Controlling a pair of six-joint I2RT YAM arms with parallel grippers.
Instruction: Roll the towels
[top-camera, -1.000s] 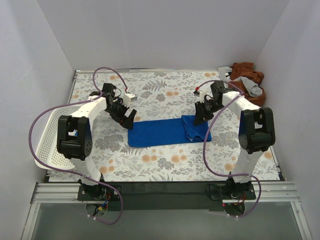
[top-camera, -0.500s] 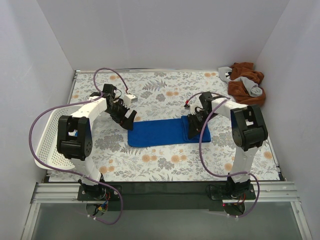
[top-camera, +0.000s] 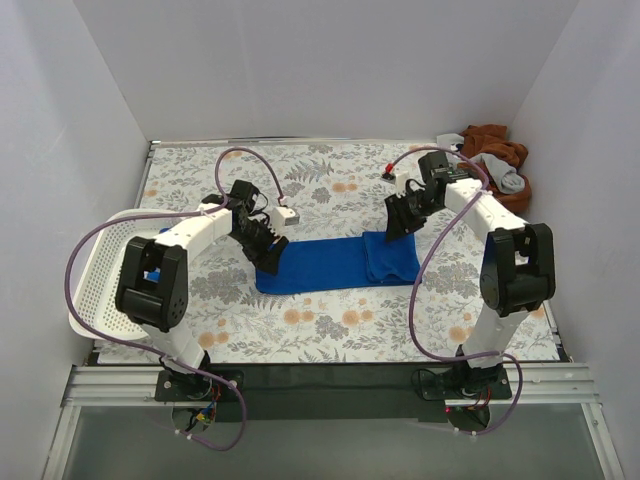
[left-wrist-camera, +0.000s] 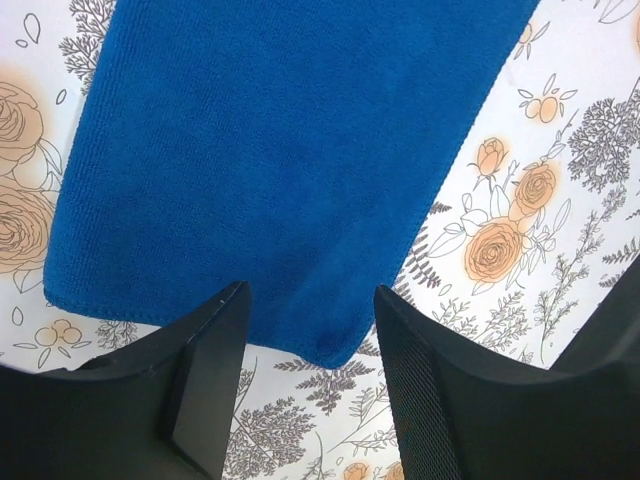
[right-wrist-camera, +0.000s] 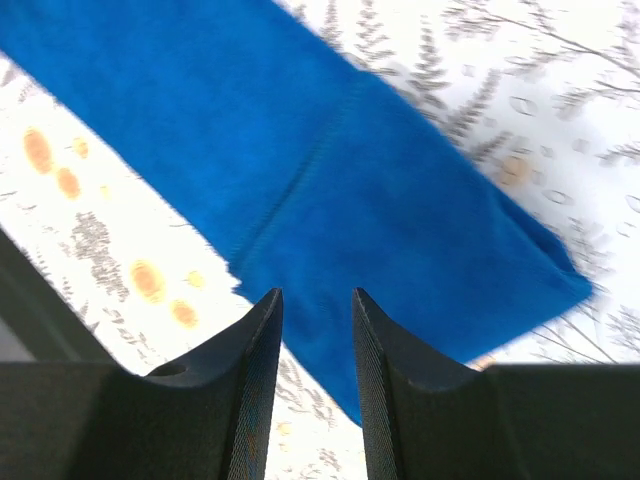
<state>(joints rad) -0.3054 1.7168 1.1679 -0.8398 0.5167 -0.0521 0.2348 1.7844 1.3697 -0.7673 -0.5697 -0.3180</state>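
One blue towel (top-camera: 320, 265) lies flat along the middle of the floral table, its right end folded over onto itself. My left gripper (top-camera: 270, 262) is low over the towel's left end. In the left wrist view its jaws (left-wrist-camera: 312, 292) stand apart, with a corner of the towel (left-wrist-camera: 280, 150) on the table between them. My right gripper (top-camera: 395, 228) hovers above the folded right end. In the blurred right wrist view its jaws (right-wrist-camera: 316, 292) show a narrow empty gap, with the towel (right-wrist-camera: 400, 200) beyond them.
A white perforated basket (top-camera: 95, 285) sits at the table's left edge beside the left arm. A heap of brown and grey cloths (top-camera: 495, 165) lies in the back right corner. White walls enclose the table on three sides.
My left gripper has moved right to the towel's left end and its jaws have narrowed. My right gripper dipped onto the folded end, then lifted back, its jaws slightly wider.
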